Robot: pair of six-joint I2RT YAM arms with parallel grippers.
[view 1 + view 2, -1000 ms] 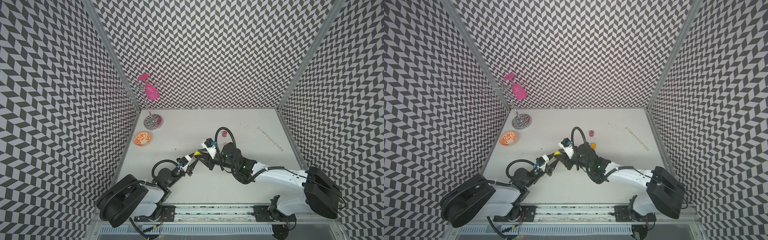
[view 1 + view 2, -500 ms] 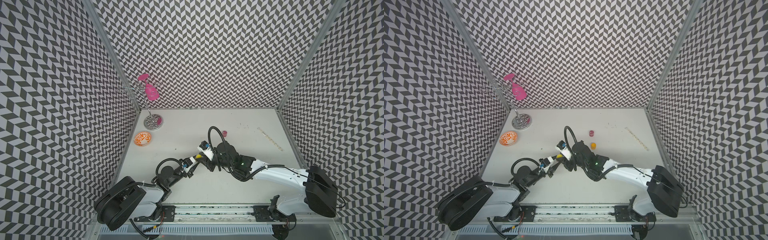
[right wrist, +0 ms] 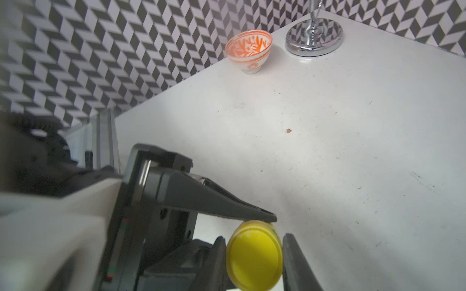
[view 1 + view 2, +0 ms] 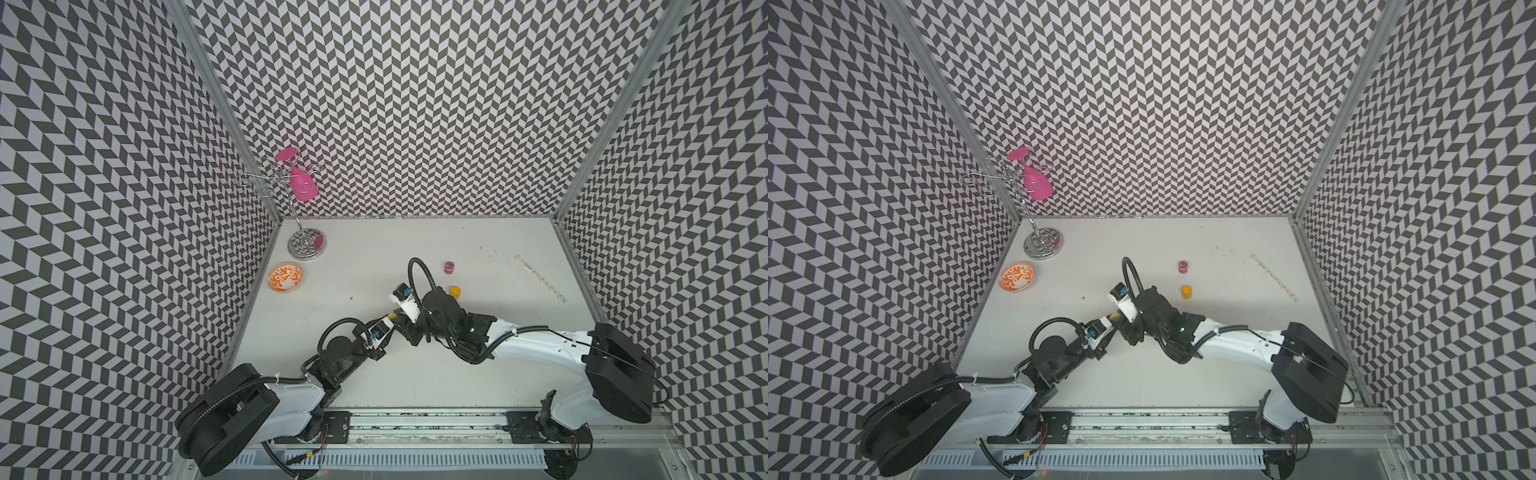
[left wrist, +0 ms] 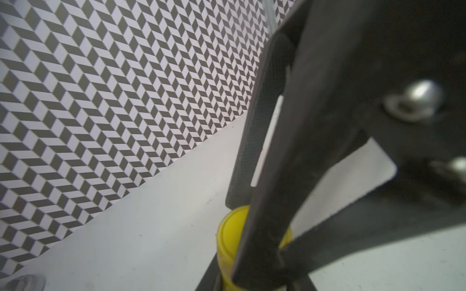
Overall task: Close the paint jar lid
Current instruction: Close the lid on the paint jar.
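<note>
I have both claws meeting over the middle of the surface (image 4: 415, 249), tip to tip. The left claw (image 4: 390, 331) is clamped on the body of the yellow paint jar (image 5: 227, 262). In the right wrist view one of its fingers (image 3: 222, 204) lies pressed along the jar's side. The right claw (image 3: 254, 254) is closed on the yellow lid (image 3: 252, 267), with a finger tight against either edge. The lid sits on the jar's mouth, facing my right wrist camera; I cannot tell whether it is fully seated, nor whether the jar touches the surface.

In both top views the jar is only a yellow speck between the two claws. Just beyond the right claw stands a small orange jar (image 4: 1186, 291), with a red one (image 4: 1182, 267) further off. Well apart on the left claw's side are an orange-patterned bowl (image 3: 248, 50) and a chrome stand (image 3: 314, 41) carrying a pink glass (image 4: 303, 187).
</note>
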